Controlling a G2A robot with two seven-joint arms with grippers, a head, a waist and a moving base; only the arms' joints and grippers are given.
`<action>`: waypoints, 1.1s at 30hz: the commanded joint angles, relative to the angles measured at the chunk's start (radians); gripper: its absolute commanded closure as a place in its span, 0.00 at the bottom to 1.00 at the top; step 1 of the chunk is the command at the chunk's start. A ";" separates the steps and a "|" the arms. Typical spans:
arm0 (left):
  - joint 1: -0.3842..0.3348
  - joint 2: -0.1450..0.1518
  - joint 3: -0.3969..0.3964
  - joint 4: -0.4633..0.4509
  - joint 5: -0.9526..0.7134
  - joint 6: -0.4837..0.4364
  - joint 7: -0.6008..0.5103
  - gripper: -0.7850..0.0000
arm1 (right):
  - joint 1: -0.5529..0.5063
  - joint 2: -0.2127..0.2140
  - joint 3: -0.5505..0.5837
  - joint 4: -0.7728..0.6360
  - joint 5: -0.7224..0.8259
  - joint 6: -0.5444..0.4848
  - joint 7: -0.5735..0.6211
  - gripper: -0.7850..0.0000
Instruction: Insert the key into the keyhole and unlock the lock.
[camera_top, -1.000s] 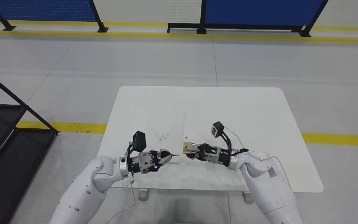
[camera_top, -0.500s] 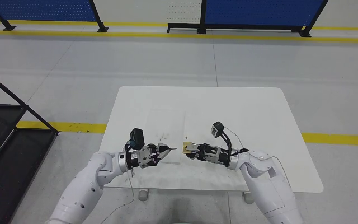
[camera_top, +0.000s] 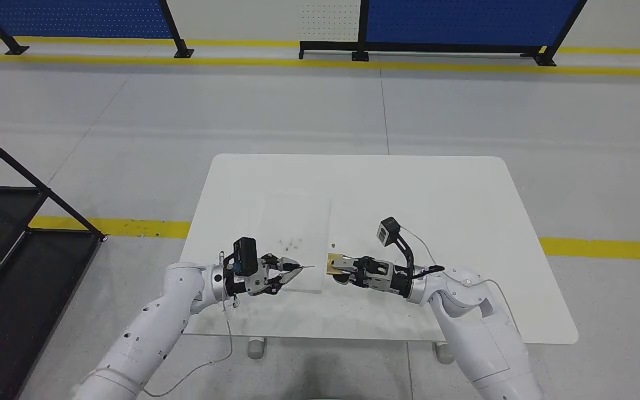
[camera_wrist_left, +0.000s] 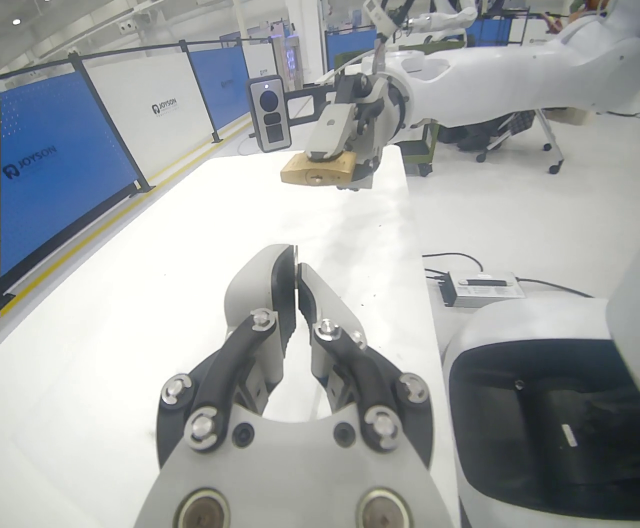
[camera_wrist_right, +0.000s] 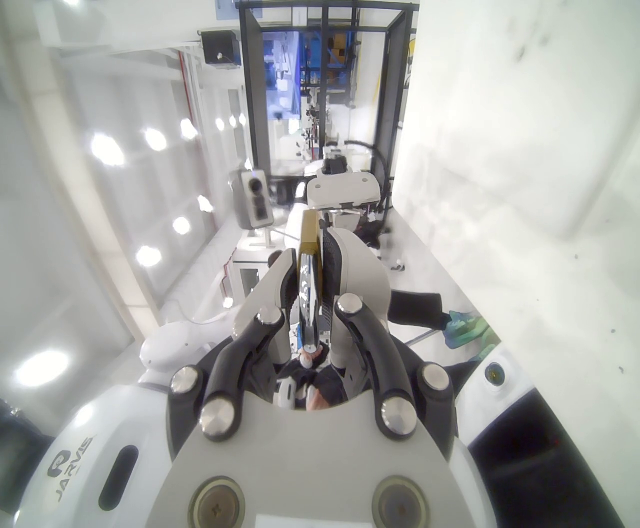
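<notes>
From my station I see the left gripper (camera_top: 288, 268) pinched narrow on the key (camera_top: 303, 267). The key's blade sticks out past the fingertips, and its long axis runs level along the near edge of the table (camera_top: 450, 200). The tip points at the lock (camera_wrist_left: 318, 170). From above, the tip looks just short of the brass body, though I cannot tell if the two touch. The right gripper (camera_wrist_right: 311, 250) clamps the lock flat between its pads, holding it above the table near the front edge. The shackle end is tucked back between the fingers, and the body's long axis lies level. The bottom face with the keyhole (camera_wrist_left: 316, 176) is turned straight toward the left gripper. The two grippers face each other tip to tip, near each other, roughly midway along the table's front. The table is plain white with a few small dark specks. Around it is a pale grey floor (camera_top: 300, 110) marked with yellow lines (camera_top: 110, 226). Blue and white partition panels (camera_top: 460, 20) stand along the far side. A small grey power box (camera_wrist_left: 482, 287) with cables lies on the floor just beside the table.
</notes>
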 joint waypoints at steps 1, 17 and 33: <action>-0.022 0.004 0.019 0.028 0.070 0.021 0.086 1.00 | 0.000 0.000 0.000 0.000 0.000 0.000 0.000 1.00; -0.064 0.010 0.065 0.079 0.103 0.060 0.125 1.00 | 0.000 0.000 0.000 0.000 0.000 0.000 0.000 1.00; -0.021 0.031 0.060 0.022 0.254 0.334 0.251 1.00 | 0.000 0.000 0.000 0.000 0.000 0.000 0.000 1.00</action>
